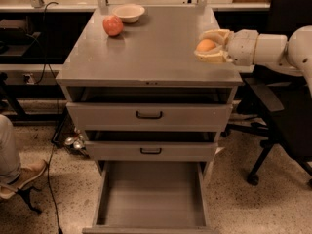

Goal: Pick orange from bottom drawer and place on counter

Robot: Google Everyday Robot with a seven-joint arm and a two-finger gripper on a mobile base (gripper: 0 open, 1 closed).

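Gripper [208, 47] clasping orange [205, 45] over counter [156, 52] edge.

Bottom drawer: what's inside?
The bottom drawer shows a bare floor; its rear is hidden under the middle drawer. The orange is in the gripper over the counter, right side.

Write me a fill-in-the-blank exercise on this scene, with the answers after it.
The hand grips the orange over the counter's ____ edge, as the camera sees it.
The bottom drawer is pulled ____.
A reddish fruit lies on the counter beside a pale ____.
Missing words: right; open; bowl.
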